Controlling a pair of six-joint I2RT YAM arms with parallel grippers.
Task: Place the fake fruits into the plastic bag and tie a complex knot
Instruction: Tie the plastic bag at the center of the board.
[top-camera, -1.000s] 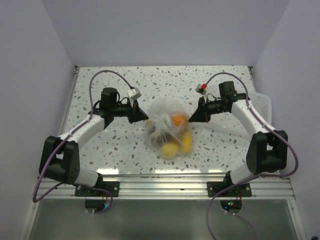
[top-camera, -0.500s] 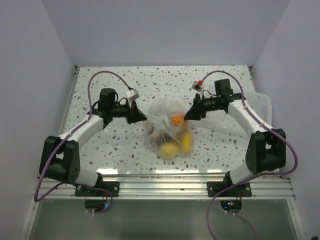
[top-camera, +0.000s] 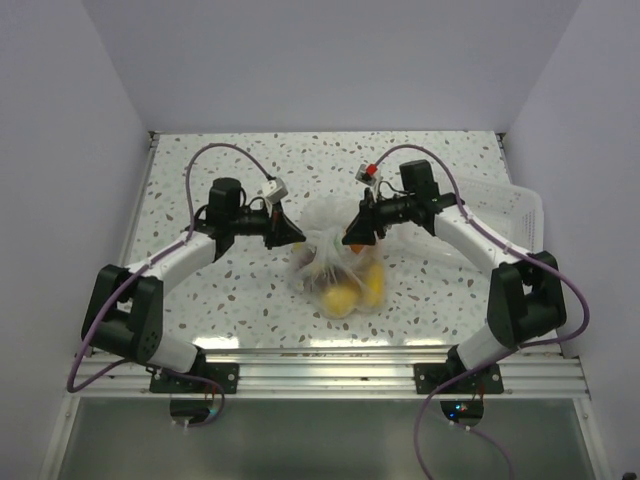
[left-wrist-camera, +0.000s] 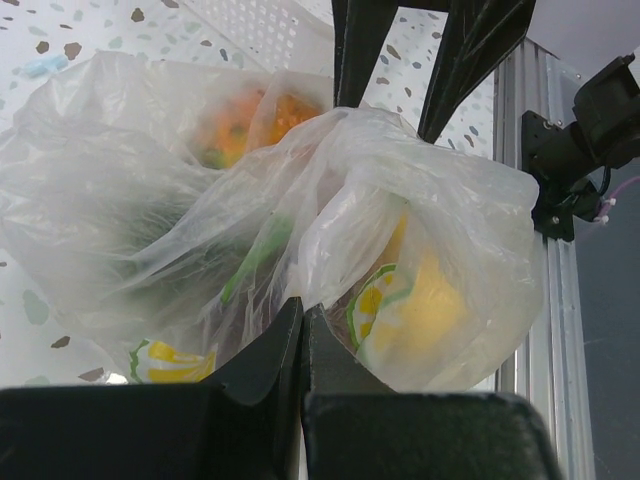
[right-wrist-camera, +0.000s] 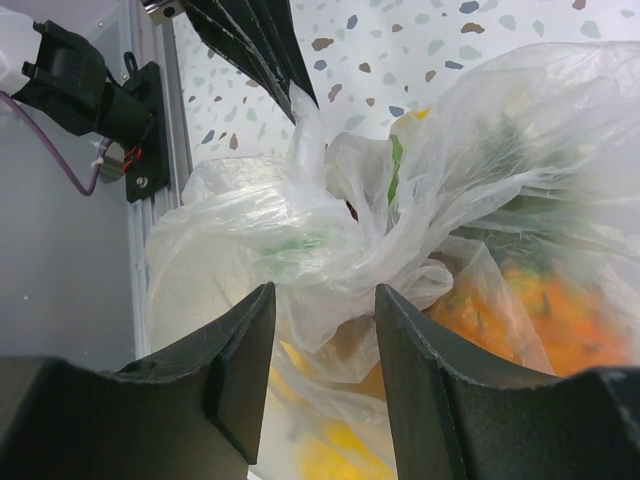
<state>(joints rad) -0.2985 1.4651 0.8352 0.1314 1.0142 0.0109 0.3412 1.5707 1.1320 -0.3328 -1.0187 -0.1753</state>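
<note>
A thin crinkly transparent plastic bag (top-camera: 330, 262) sits in the middle of the white speckled surface (top-camera: 230, 290), between the two arms, with the small glossy toy fruits inside it. A yellow fruit (top-camera: 341, 298) lies at the near side and an orange fruit (top-camera: 356, 244) toward the far right. A darker shape with green on it shows only dimly through the film in the wrist views. The left gripper (top-camera: 294, 237) reaches in from the left. Its black fingers (left-wrist-camera: 260, 370) are clenched tip to tip on a fold of the bag's film, which rises from between them. In the right wrist view the same pair appears as a closed dark wedge with a strip of plastic stretched from its point. The right gripper (top-camera: 351, 232) comes in from the right at the bag's top. Its fingers (right-wrist-camera: 235, 370) are released and stand apart, with a bulge of plastic lying in the gap between them; whether either finger touches it I cannot tell. The bunched whitish neck of the bag (right-wrist-camera: 345, 215) is gathered into a twisted tangle just beyond the right fingers, between the two grippers, and whether it is actually tied cannot be made out. A rigid white slotted plastic tray (top-camera: 515, 205) lies at the right edge of the surface, partly under the right arm and apart from the bag.
</note>
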